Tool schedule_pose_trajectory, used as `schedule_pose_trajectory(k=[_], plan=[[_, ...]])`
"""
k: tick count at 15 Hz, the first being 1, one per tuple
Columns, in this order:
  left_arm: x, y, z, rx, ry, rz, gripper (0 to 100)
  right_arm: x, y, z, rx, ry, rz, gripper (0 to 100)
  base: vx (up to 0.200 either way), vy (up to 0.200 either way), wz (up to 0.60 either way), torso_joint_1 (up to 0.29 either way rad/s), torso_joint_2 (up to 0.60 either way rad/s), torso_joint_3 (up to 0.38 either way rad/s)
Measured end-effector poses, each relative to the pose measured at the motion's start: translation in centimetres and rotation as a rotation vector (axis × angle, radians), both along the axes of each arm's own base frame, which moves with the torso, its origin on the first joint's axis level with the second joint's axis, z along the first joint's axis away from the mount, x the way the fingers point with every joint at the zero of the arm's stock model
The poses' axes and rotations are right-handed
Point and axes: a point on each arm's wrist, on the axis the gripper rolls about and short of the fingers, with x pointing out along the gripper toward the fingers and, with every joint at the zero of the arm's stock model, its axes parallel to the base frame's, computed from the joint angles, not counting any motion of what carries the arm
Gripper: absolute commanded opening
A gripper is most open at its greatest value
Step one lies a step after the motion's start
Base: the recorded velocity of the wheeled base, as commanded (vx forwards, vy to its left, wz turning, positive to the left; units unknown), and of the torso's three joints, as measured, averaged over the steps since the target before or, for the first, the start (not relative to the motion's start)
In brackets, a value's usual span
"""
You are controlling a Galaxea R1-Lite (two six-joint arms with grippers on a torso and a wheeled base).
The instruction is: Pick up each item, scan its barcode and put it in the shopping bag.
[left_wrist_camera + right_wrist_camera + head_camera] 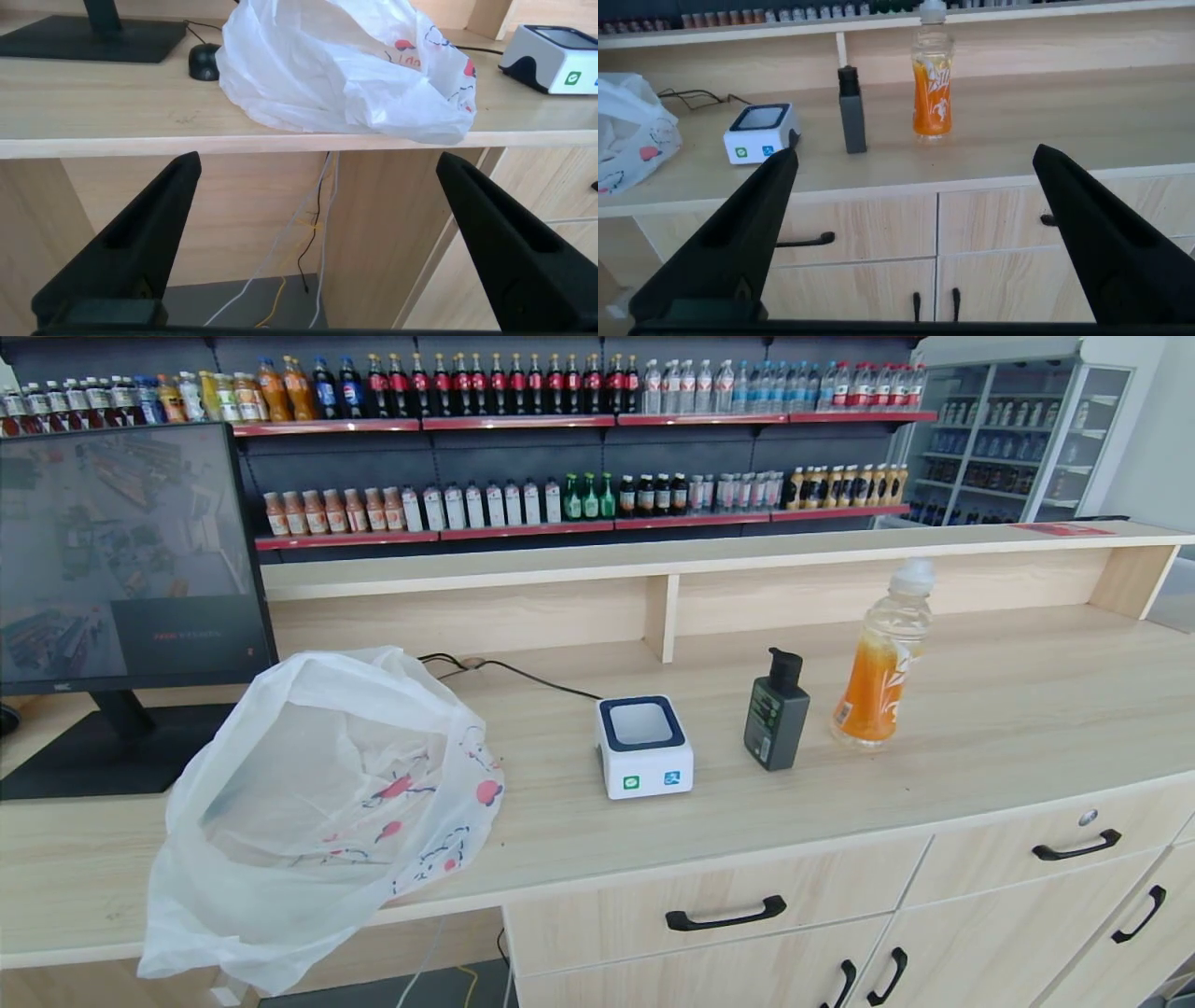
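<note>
Overhanging the counter edge [653, 870], shopping bag [327, 803], left gripper [318, 166] wide, right gripper [915, 157] wide.

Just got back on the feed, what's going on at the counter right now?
Nothing is being handled yet. The left gripper and right gripper are both open and empty, in front of the counter. The pump bottle and the orange drink bottle stand upright on it, to the right of the scanner. The shopping bag sits on the left, drooping over the front edge.
</note>
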Motion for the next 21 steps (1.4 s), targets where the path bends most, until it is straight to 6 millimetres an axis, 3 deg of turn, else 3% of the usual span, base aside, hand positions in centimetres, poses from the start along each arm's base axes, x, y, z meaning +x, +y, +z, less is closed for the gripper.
schedule_pose_trajectory(k=[3, 5, 7, 9, 11, 13, 18, 21], plan=[[0.0, 0.0, 0.0, 0.0, 0.0, 0.0, 100, 3.5, 0.1, 5.9, 0.015, -0.103, 0.015, 100, 0.0, 0.0, 0.0, 0.0, 0.0, 0.0], [0.0, 0.0, 0.0, 0.0, 0.0, 0.0, 100, 7.6, 0.2, 9.6, 0.023, -0.201, 0.024, 100, 0.0, 0.0, 0.0, 0.0, 0.0, 0.0], [0.0, 0.0, 0.0, 0.0, 0.0, 0.0, 100, 11.9, 0.4, 11.9, 0.023, -0.3, 0.028, 100, 0.0, 0.0, 0.0, 0.0, 0.0, 0.0], [0.0, 0.0, 0.0, 0.0, 0.0, 0.0, 100, 16.1, 0.6, 12.8, 0.01, -0.381, 0.032, 100, 0.0, 0.0, 0.0, 0.0, 0.0, 0.0], [0.0, 0.0, 0.0, 0.0, 0.0, 0.0, 100, 19.5, 1.2, 11.6, -0.045, -0.359, 0.037, 100, 0.0, 0.0, 0.0, 0.0, 0.0, 0.0], [0.0, 0.0, 0.0, 0.0, 0.0, 0.0, 100, 21.5, 1.6, 9.0, -0.071, -0.246, 0.045, 100, 0.0, 0.0, 0.0, 0.0, 0.0, 0.0], [0.0, 0.0, 0.0, 0.0, 0.0, 0.0, 100, 22.4, 2.5, 3.6, -0.014, -0.018, 0.111, 100, 0.0, 0.0, 0.0, 0.0, 0.0, 0.0], [0.0, 0.0, 0.0, 0.0, 0.0, 0.0, 100, 22.3, 3.2, 2.5, 0.008, 0.026, 0.146, 100, 0.0, 0.0, 0.0, 0.0, 0.0, 0.0]])
